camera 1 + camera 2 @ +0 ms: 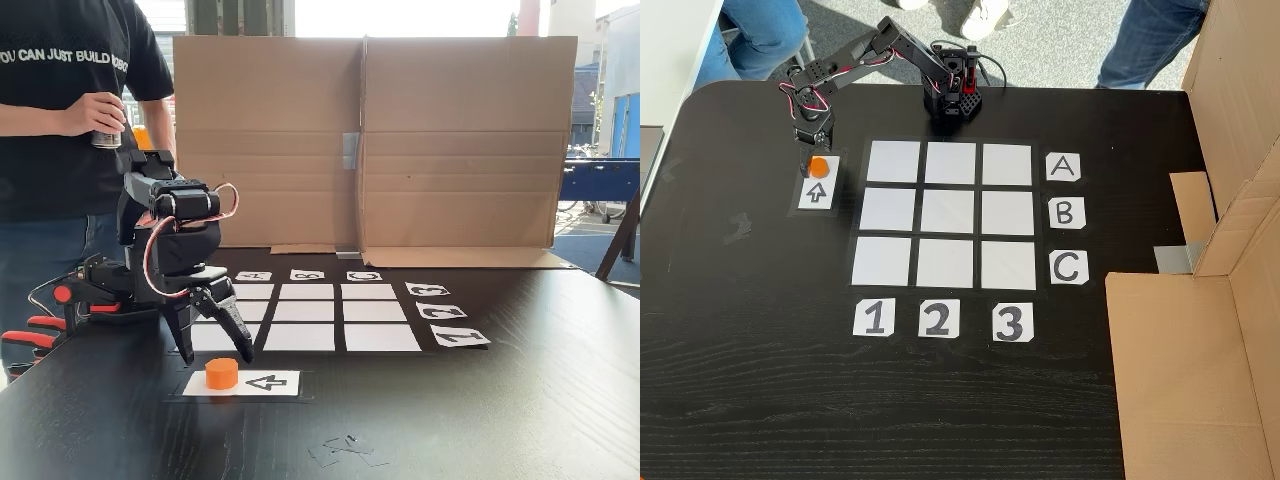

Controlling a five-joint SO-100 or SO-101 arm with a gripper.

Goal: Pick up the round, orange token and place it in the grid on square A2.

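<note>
I see my gripper (215, 352) spread open, hanging just above the orange token (222, 373) on the arrow card (268, 382), at nine o'clock of the grid (951, 213).

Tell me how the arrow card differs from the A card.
The arrow card bears an outlined arrow, while the A card bears a letter. The arrow card carries the orange token on one end; the A card carries nothing. In this fixed view the arrow card lies left of the grid, beneath the gripper, and the A card lies right of it. Both are white cards lying flat on the black table.
</note>
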